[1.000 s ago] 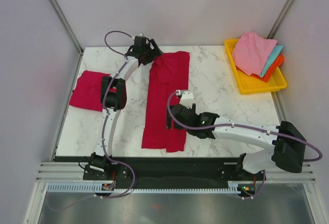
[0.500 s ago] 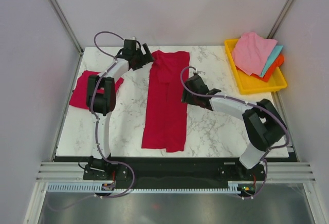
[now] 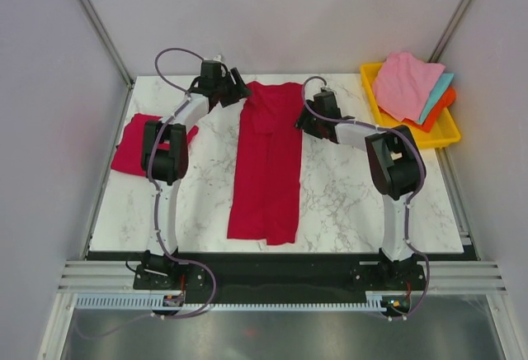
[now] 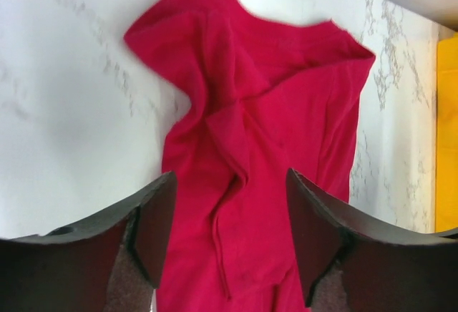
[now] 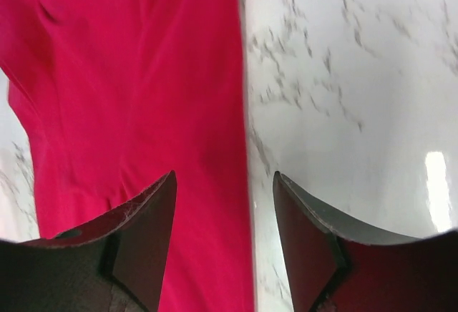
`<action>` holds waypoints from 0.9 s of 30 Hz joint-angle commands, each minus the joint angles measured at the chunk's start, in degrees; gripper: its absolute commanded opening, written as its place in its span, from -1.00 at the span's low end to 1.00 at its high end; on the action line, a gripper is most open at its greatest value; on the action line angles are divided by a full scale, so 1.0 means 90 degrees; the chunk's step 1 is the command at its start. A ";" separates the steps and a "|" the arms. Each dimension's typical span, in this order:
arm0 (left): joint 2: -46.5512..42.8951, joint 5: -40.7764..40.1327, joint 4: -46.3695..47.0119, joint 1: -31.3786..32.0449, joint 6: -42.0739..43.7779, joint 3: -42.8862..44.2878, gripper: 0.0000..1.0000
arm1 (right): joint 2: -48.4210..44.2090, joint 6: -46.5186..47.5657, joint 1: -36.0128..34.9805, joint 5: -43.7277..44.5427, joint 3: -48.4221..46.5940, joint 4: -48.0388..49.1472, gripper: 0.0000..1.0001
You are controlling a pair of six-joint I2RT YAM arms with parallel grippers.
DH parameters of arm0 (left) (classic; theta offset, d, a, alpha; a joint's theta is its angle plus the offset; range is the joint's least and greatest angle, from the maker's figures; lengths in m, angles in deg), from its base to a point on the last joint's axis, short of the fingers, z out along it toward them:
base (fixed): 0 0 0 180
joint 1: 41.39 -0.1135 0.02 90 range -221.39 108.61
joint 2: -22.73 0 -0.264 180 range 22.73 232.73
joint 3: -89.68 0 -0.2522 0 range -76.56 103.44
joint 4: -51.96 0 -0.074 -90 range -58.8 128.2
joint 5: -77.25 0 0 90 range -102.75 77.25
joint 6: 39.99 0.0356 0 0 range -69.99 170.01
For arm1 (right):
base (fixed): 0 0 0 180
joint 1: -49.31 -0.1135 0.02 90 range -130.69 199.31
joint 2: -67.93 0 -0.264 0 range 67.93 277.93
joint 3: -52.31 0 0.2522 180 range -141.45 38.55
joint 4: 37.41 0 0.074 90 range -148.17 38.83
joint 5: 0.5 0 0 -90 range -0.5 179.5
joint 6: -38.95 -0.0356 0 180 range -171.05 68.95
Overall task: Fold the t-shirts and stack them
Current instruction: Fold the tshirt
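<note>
T-shirt [image 3: 268, 162] lies mid-frame, folded lengthwise. Your left gripper [image 3: 233, 93] and right gripper [image 3: 309, 120] hover open and empty beside its top. Pinch both corners evenly.

- The left arm [image 3: 163, 211] was built of slim white tubular links joined by chunky black motor housings.
- The right arm [image 3: 394, 221] had the same white links and black joint blocks.
- A thin grey-purple cable [image 3: 176, 50] arched off the left arm, and a matching thin cable [image 3: 305, 87] curled at the right wrist.
- Each arm rose from a black base block [image 3: 157, 266].
- The left gripper [image 4: 229, 233] had two dark wedge-shaped fingers [image 4: 154, 219] with grainy matte inner faces.
- The right gripper [image 5: 225, 240] had two black pointed fingers [image 5: 143, 233], scuffed pale along their edges.
</note>
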 commanded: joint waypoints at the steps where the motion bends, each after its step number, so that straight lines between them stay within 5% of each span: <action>1: 0.0702 0.0181 -0.0026 -0.0016 0.0046 0.1128 0.36 | 0.0637 -0.0017 0.0157 -0.0427 -0.0832 0.0161 0.29; 10: 0.2666 0.0102 0.0011 -0.0153 -0.1202 0.3366 0.29 | 0.2318 -0.0417 0.0392 -0.0809 -0.2707 -0.0112 0.22; 13: 0.2949 0.0258 0.0712 -0.0319 -0.1788 0.3426 0.24 | 0.2680 -0.0563 0.0509 -0.0789 -0.3148 -0.0279 0.02; 19: 0.3446 0.0074 0.2246 -0.0524 -0.2609 0.3629 -0.26 | 0.3334 -0.0720 0.0880 -0.0955 -0.4133 -0.0425 -0.50; 23: 0.3604 -0.0024 0.2901 -0.0582 -0.2982 0.3797 -0.49 | 0.3677 -0.0778 0.0997 -0.1072 -0.4663 -0.0669 -0.61; 24: 0.3604 -0.0044 0.2913 -0.0592 -0.3030 0.3797 -0.43 | 0.3687 -0.0807 0.1017 -0.1082 -0.4692 -0.0669 -0.47; 25: 0.3546 -0.0044 0.2913 -0.0631 -0.3041 0.3797 0.31 | 0.3687 -0.0827 0.1027 -0.1082 -0.4673 -0.0679 -0.23; 26: 0.3497 0.0033 0.2884 -0.0641 -0.3031 0.3758 0.77 | 0.3629 -0.0818 0.1027 -0.1102 -0.4605 -0.0670 0.09; 27: 0.3410 0.0092 0.2874 -0.0651 -0.2818 0.3719 0.98 | 0.3590 -0.0788 0.1037 -0.1102 -0.4566 -0.0669 0.46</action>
